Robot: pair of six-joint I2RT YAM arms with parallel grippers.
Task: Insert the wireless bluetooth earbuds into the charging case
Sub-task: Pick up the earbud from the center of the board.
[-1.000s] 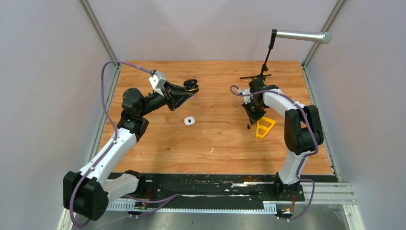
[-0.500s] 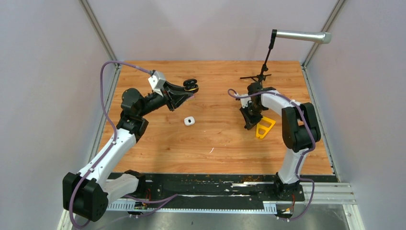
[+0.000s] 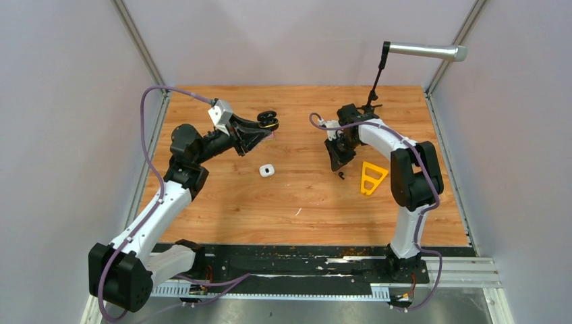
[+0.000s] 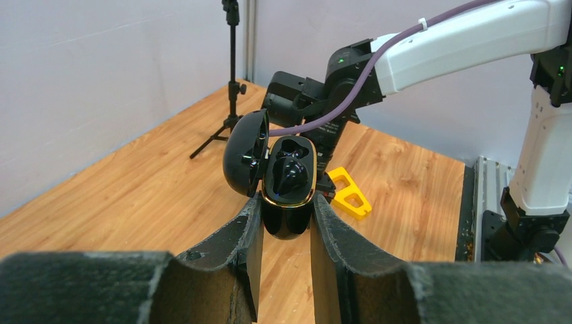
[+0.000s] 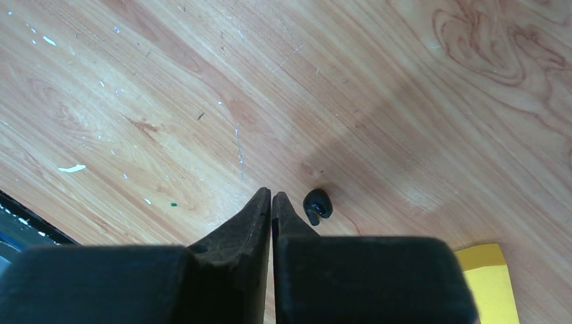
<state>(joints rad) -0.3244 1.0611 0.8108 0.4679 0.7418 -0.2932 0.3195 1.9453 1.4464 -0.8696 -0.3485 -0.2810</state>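
My left gripper (image 4: 287,202) is shut on an open black charging case (image 4: 289,185) and holds it above the table, lid (image 4: 243,160) swung toward the back. One black earbud (image 4: 291,170) sits in the case. The case also shows in the top view (image 3: 270,121). A second black earbud (image 5: 317,204) lies loose on the wood just right of my right gripper's tips (image 5: 271,196). That gripper is shut and empty. In the top view this earbud (image 3: 341,176) lies just below the right gripper (image 3: 335,162). No white earbuds are in view.
A small white closed case (image 3: 267,171) lies mid-table. A yellow triangular piece (image 3: 372,177) lies right of the loose earbud. A black tripod stand (image 3: 371,101) stands at the back right. A thin white sliver (image 3: 297,212) lies nearer the front.
My right gripper has moved left and toward the back, away from the yellow piece. The loose black earbud now lies slightly further left. The left arm has barely moved.
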